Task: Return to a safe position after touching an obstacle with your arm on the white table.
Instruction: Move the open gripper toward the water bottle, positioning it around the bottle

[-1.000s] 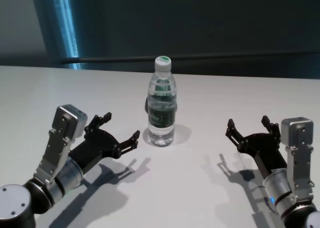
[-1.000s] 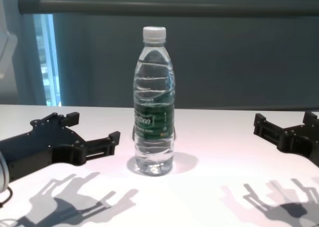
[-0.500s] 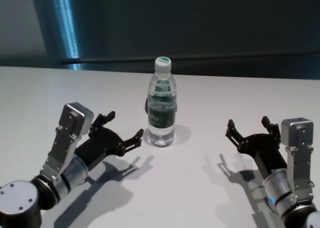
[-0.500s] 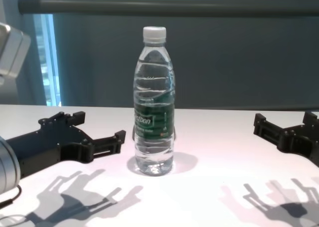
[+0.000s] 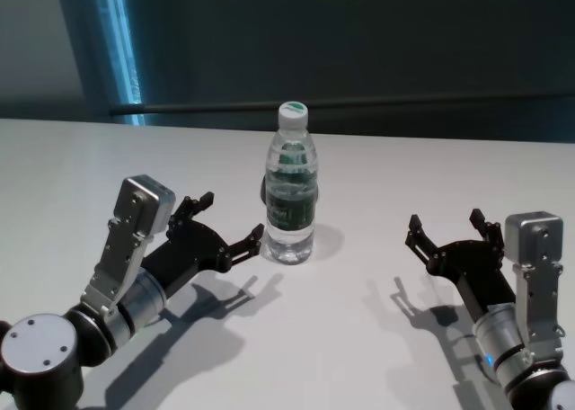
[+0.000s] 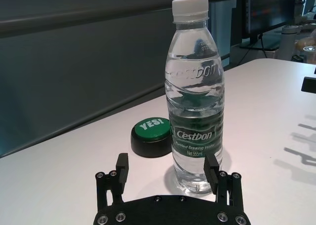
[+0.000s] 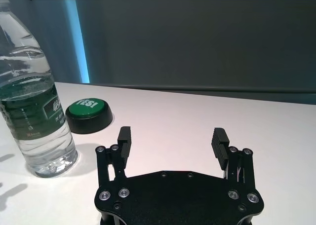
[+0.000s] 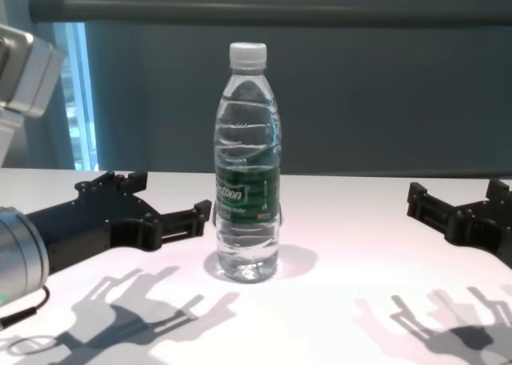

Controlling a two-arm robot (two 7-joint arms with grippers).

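- Broadly, the white table (image 5: 359, 338) spans the whole working area; its surface carries the shadows of both arms.
- The left arm reaches in low from the robot's left side, its forearm angled toward the table's middle. The left gripper (image 5: 229, 235) sits just above the tabletop with its jaws spread wide. In the left wrist view, one finger (image 6: 211, 169) overlaps the lower body of the bottle; whether it touches the plastic cannot be told. In the chest view the nearer fingertip ends right at the bottle's left edge.
- The right arm is parked on the robot's right side, well apart from the bottle. The right gripper (image 5: 446, 232) hangs low over the table, jaws spread, holding nothing.
- The obstacle (image 5: 290, 190), a clear water bottle with a white screw cap and a dark green label band, stands upright near the centre of the table, between the two grippers and much closer to the left one.
- A black button with a green top (image 6: 152, 137) marked "YES!" lies flat on the table just behind the bottle, close to its base, on the far side from the robot.
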